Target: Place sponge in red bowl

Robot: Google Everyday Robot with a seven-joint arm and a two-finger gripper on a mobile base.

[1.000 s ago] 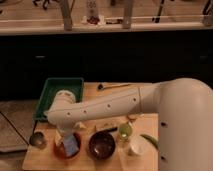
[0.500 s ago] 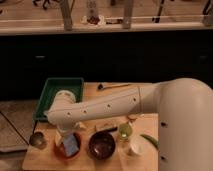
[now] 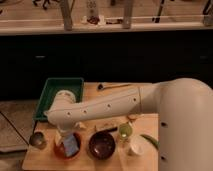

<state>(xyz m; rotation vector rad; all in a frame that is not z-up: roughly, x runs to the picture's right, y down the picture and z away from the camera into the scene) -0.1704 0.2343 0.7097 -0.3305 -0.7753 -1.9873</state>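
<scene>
The blue sponge [image 3: 72,144] leans tilted inside the red bowl [image 3: 63,152] at the front left of the wooden table. My gripper [image 3: 64,136] hangs at the end of the white arm, directly over the bowl's back rim and just above the sponge. It looks open, with the sponge lying below and to the right of its tips. The arm's wrist hides the back of the bowl.
A dark brown bowl [image 3: 102,145] stands right of the red one. A green tray [image 3: 49,98] lies behind. A metal cup [image 3: 36,140] is at the left edge. A green-topped cup [image 3: 125,131], a white cup [image 3: 135,148] and a long utensil [image 3: 113,86] lie farther right.
</scene>
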